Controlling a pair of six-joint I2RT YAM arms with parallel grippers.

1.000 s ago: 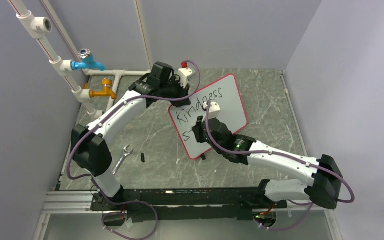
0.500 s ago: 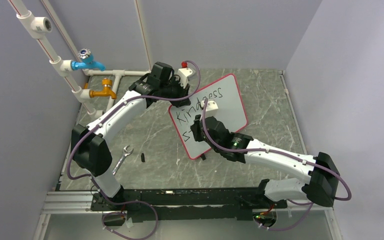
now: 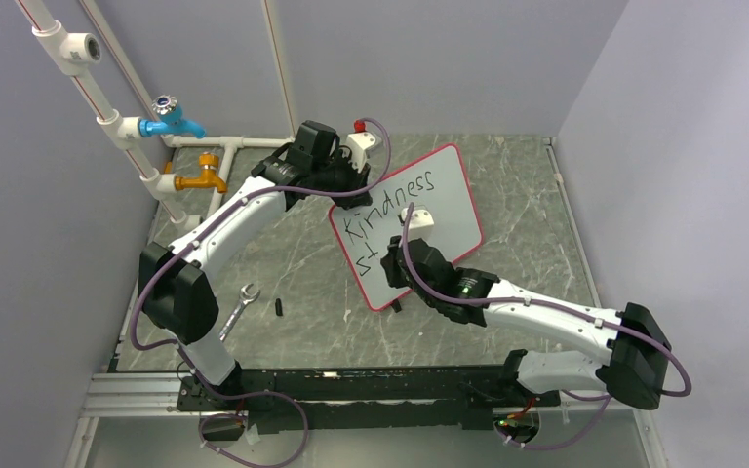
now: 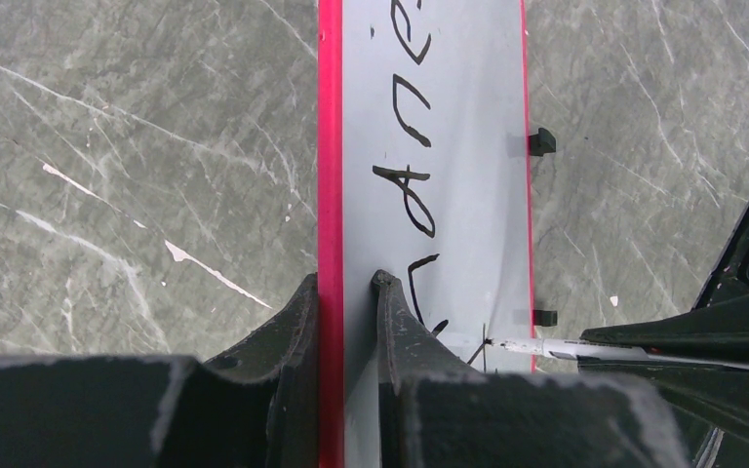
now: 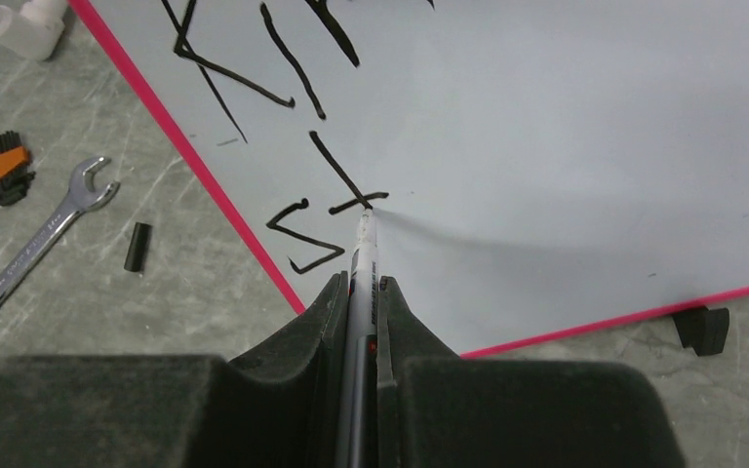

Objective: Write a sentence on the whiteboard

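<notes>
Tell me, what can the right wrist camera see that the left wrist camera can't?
Only the right wrist view shows the wrench, the small black cap and an orange-and-black tool. Only the left wrist view shows the left fingers pinching the red rim of the whiteboard, and the written "e". Both show the board, the marker with its tip on it, and the grey table.

In the top view the right arm (image 3: pixel 536 310) covers the lower part of the whiteboard (image 3: pixel 453 210), so the marker (image 5: pixel 363 255) cannot be seen there. In the right wrist view the top letters (image 5: pixel 291 63) are cut off by the top edge. The wrench (image 5: pixel 44 234) runs off the left edge, and most of the marker hides inside the right gripper (image 5: pixel 359 292).
</notes>
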